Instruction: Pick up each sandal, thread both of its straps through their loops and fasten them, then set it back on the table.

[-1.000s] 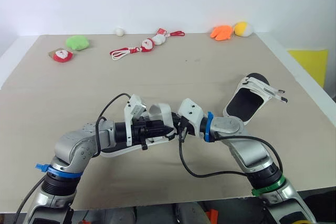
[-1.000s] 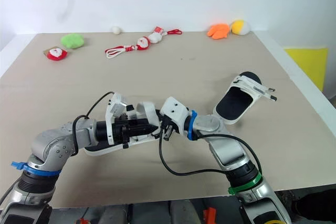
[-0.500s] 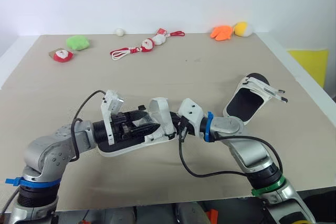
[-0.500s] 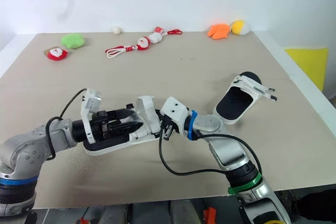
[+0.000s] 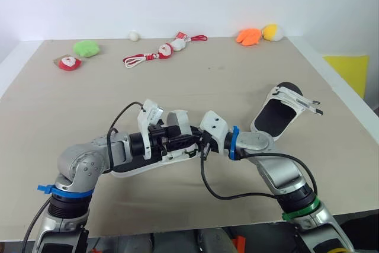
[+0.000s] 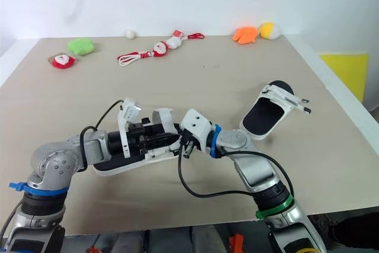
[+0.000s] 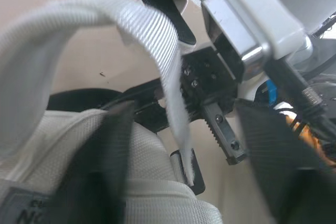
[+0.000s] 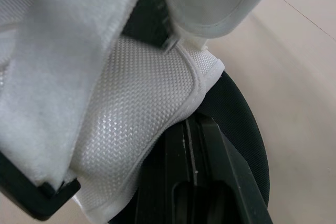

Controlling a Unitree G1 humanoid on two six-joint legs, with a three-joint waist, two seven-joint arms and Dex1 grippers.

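Note:
The near white sandal [image 5: 137, 165] with a black footbed lies on the table [image 5: 207, 93] between my two arms. My right gripper [image 5: 200, 146] is shut on its sole edge at the strap end. My left gripper [image 5: 177, 141] is open, and in the left wrist view its fingers [image 7: 100, 182] stand wide on both sides of the raised white strap [image 7: 157, 51]. The strap arches up and its end drops toward a black loop [image 7: 185, 165]. The second sandal [image 5: 283, 111] lies further right, its straps loose.
Along the table's far edge lie a green plush [image 5: 87, 47], a red and white plush [image 5: 70, 63], a white ball [image 5: 134, 35], a rope toy [image 5: 160, 51] and orange [image 5: 249, 36] and yellow [image 5: 273, 32] plushes. The table's right edge runs close past the second sandal.
My left gripper drew back to the left half a second ago and has come forward again to the strap. The right gripper and the sandal have stayed in place.

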